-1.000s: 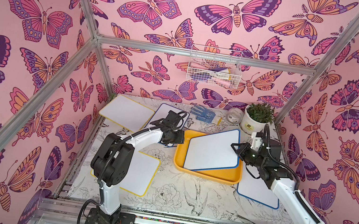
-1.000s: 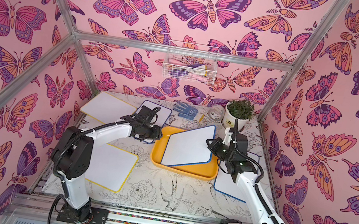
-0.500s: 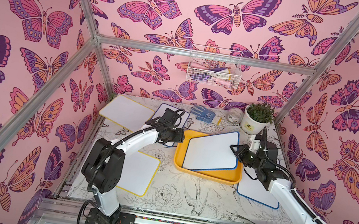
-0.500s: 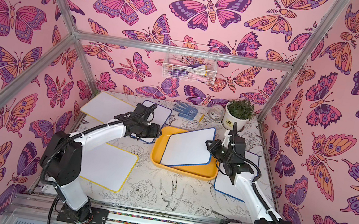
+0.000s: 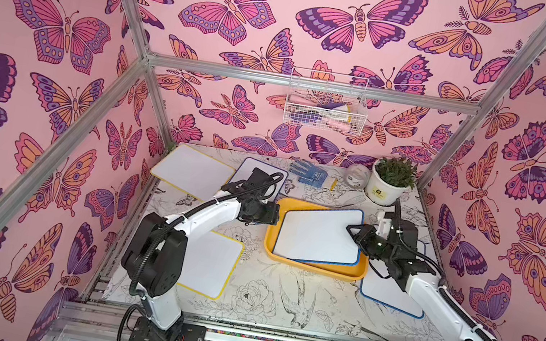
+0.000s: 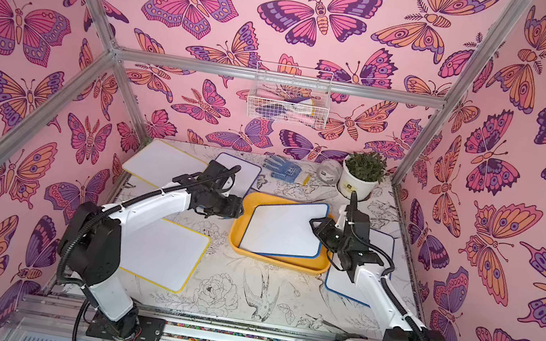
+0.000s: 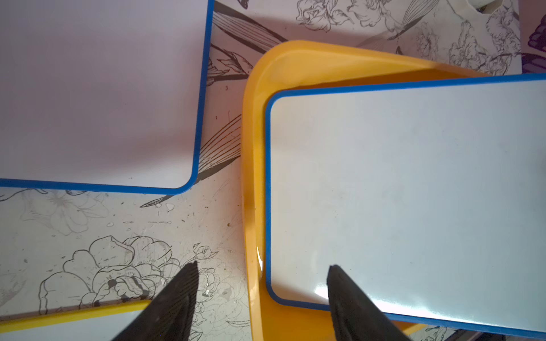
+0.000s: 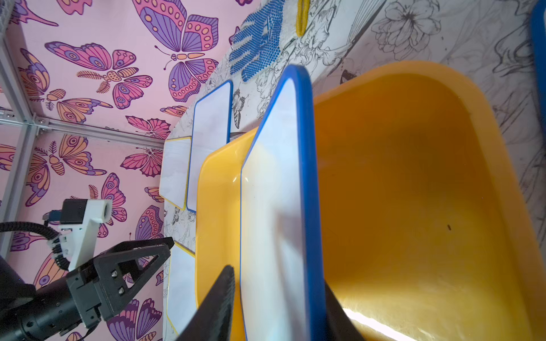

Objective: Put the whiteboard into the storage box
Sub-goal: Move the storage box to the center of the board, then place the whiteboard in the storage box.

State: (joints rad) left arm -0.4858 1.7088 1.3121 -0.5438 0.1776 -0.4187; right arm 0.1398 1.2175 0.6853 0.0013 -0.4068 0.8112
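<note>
Right gripper [image 5: 351,229] straddles tilted whiteboard [image 5: 319,232] in storage box [image 5: 315,268]; left gripper [image 7: 263,264] at rim.

The left gripper [image 7: 262,264] has its fingers [image 7: 177,301] spread, with nothing between them. Taking its reach as twelve o'clock, a blue-edged whiteboard [image 7: 413,192] lies in the yellow tray [image 7: 251,177] at one o'clock. Another blue-edged board [image 7: 97,88] rests on the printed table [image 7: 177,230] at eleven, and a yellow-edged board [image 7: 74,324] at eight.

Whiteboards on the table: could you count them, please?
5: blue board in the storage box, blue board at the back, blue board under the right arm; yellow board back left, yellow board front left. Arms may hide more.
</note>
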